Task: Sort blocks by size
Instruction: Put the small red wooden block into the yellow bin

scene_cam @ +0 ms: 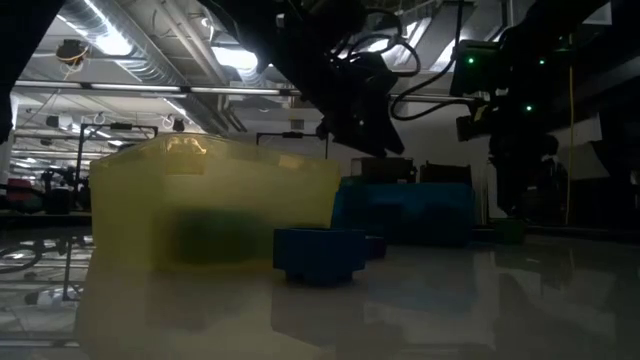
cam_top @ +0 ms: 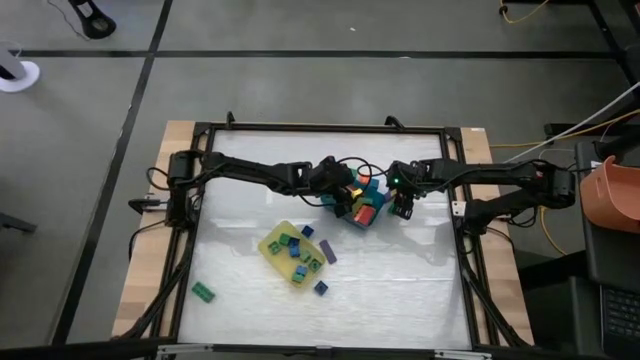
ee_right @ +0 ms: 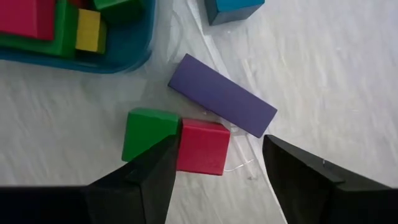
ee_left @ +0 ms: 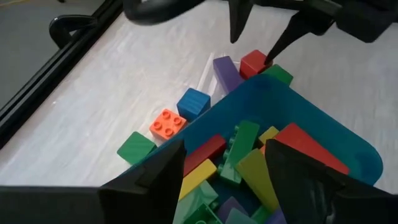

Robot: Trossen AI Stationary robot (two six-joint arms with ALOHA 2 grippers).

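Observation:
The teal-blue tray (ee_left: 323,118) holds several long blocks: red, green and yellow bars. My left gripper (ee_left: 225,149) hangs open just above them, over the tray (cam_top: 372,187). Beside the tray, a red cube (ee_right: 202,146), a green block (ee_right: 149,134) and a purple bar (ee_right: 222,94) lie flat on the table. My right gripper (ee_right: 219,142) points down, open, its fingers on either side of the red cube and above it. The yellow tray (cam_top: 275,240) holds several small blue and green blocks.
An orange cube (ee_left: 166,122), a blue cube (ee_left: 193,102) and a green block (ee_left: 135,147) lie against the teal tray's outer wall. A green block (cam_top: 204,291), a blue one (cam_top: 321,287) and a purple bar (cam_top: 328,252) lie loose near the yellow tray.

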